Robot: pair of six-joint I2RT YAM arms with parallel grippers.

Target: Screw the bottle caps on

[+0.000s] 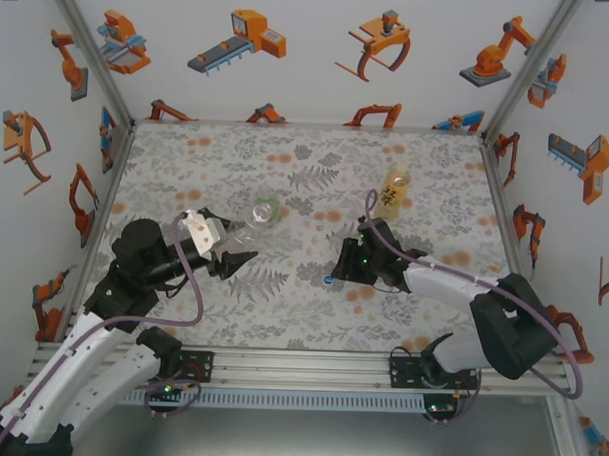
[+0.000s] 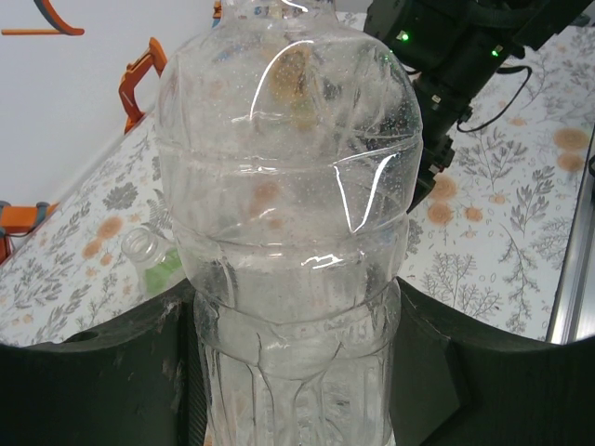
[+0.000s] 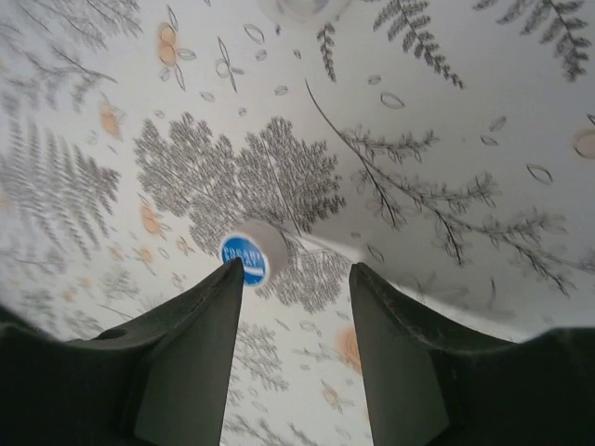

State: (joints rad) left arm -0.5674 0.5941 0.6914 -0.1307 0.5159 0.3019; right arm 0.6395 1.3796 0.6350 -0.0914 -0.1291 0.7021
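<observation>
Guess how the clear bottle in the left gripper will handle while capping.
The colourless bottle looks thin-walled: creases across its shoulder suggest it will buckle under a hard squeeze. It seems empty, so probably light. Its glossy skin may let it twist in the left gripper under capping torque.

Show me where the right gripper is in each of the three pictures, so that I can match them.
Top external: right gripper just right of centre, tips by the blue cap.
Left wrist: right gripper upper right, behind the clear bottle.
Right wrist: right gripper at the bottom, open, blue cap by one tip.
Shared landmark: fern cloth.
</observation>
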